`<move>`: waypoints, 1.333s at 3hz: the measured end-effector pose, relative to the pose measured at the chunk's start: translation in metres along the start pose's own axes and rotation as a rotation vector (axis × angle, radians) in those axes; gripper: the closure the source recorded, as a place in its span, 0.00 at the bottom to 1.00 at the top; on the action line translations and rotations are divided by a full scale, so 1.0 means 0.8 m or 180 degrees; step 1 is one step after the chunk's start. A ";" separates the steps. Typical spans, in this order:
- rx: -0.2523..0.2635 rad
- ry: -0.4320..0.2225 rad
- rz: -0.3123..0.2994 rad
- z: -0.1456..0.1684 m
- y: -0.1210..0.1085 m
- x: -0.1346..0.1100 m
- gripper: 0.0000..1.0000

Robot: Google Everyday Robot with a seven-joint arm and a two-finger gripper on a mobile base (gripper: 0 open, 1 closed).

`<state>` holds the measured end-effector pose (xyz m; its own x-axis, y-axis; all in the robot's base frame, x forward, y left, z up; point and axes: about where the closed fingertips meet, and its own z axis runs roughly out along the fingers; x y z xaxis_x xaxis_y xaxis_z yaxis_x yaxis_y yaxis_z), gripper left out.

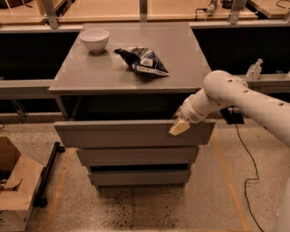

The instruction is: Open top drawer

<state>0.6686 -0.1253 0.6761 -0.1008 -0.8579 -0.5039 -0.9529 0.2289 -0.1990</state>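
A matte grey cabinet top (181, 68) carries a small white ceramic bowl (94, 39) near its far left corner. Just right of the bowl lies a crumpled dark blue and white snack bag (144, 61). Behind the cabinet run light wooden benches (113, 11), and a small clear plastic bottle (254, 70) stands on a grey ledge at the right. The speckled stone floor (158, 208) has orange tape lines (229, 181) on it, with an open brown cardboard box (16, 190) at the lower left, a black bar (47, 174) beside it and a thin black cable (247, 158) trailing at the right.

The plain grey top drawer (122, 133) stands out from the cabinet body, its wide flat front well forward of the two shorter grey drawer fronts (136, 156) below it, with a dark gap showing behind its upper edge. My white arm (244, 97) reaches in from the right, and my beige-tipped gripper (180, 127) sits at the upper right edge of that front panel, touching it. The gripper is slightly open, but I cannot tell whether it has hold of the panel.
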 end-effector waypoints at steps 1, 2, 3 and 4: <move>-0.0142 0.0022 -0.0007 0.008 0.003 0.002 0.59; -0.0150 0.0023 -0.0007 0.009 0.003 0.002 0.36; -0.0355 0.0047 0.0215 0.001 0.051 0.018 0.13; -0.0355 0.0047 0.0215 0.001 0.051 0.018 0.00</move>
<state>0.6287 -0.1282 0.6604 -0.1693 -0.8491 -0.5003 -0.9696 0.2344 -0.0698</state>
